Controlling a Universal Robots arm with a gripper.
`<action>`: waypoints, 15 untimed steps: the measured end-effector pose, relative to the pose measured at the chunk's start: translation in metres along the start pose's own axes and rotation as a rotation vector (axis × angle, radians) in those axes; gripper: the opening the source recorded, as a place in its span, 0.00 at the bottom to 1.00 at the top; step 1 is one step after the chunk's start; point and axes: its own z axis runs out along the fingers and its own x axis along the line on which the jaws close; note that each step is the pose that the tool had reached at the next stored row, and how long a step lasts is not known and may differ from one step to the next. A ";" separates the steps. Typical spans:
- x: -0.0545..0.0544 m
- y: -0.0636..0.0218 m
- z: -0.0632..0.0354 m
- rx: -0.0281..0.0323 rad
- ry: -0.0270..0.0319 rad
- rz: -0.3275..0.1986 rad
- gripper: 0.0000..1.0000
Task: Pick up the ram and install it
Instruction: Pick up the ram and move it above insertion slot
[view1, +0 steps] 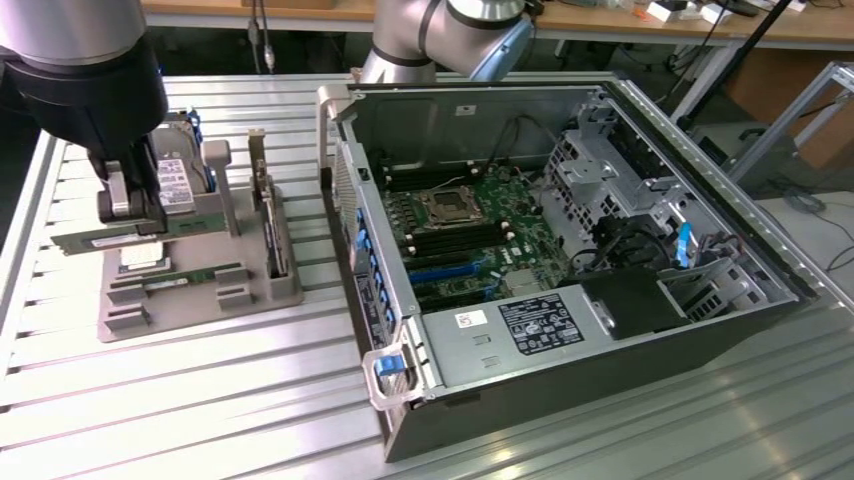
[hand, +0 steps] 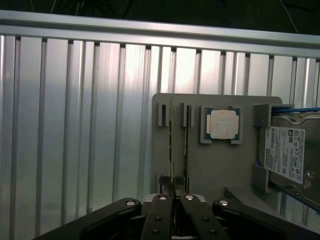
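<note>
The ram (view1: 87, 241) is a thin green stick lying level between my fingers, over the grey holder block (view1: 200, 310) at the exterior view's left. My gripper (view1: 134, 215) is shut on it from above. In the wrist view the ram (hand: 171, 150) shows edge-on, running from my closed gripper (hand: 172, 197) along the holder block (hand: 220, 170). A second green stick (hand: 186, 150) stands parallel right beside it in the holder. The held stick no longer touches its slot.
The open computer case (view1: 561, 330) lies to the exterior view's right, its motherboard (view1: 467, 230) exposed. On the holder sit a square silver processor (hand: 222, 124), a hard drive (hand: 290, 150) and an upright card (view1: 274, 230). Ribbed aluminium table (view1: 200, 400) all round.
</note>
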 end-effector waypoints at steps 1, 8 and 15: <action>0.000 0.0000 -0.0013 0.0001 -0.0003 0.000 0.12; 0.000 0.0003 -0.0079 0.0001 -0.0010 0.000 0.12; -0.001 0.0006 -0.0146 0.0002 -0.0023 0.000 0.12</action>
